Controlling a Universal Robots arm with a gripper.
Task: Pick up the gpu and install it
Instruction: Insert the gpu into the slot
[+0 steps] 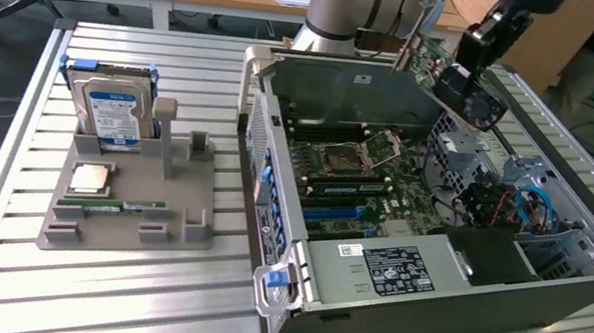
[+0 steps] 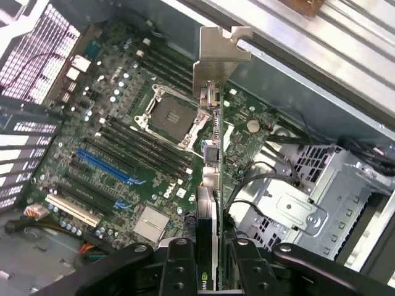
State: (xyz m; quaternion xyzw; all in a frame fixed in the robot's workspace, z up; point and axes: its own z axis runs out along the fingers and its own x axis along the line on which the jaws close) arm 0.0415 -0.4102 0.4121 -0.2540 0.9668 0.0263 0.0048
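Black two-finger gripper point(image 2: 213, 271) is clamping shut on the gpu point(image 1: 451, 79), a green card with dark face and silver bracket, tilted above the open grey computer case point(image 1: 428, 314). Green motherboard point(image 2: 123, 142) is lying inside the case. Grey plastic tray point(image 1: 110, 233) is holding a blue-labelled hard drive point(image 1: 111, 112) upright.

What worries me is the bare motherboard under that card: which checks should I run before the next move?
1. Hold: the gripper is shut on the gpu: ok.
2. Clearance: the gpu hangs above the open case, touching nothing: ok.
3. Target: the blue slot has nothing seated in it: ok.
4. Alignment: the gpu is tilted and off to one side of the blue slot: not ok.
5. Path: the black cables run close beside the card; whether they are clear of it: cannot tell.
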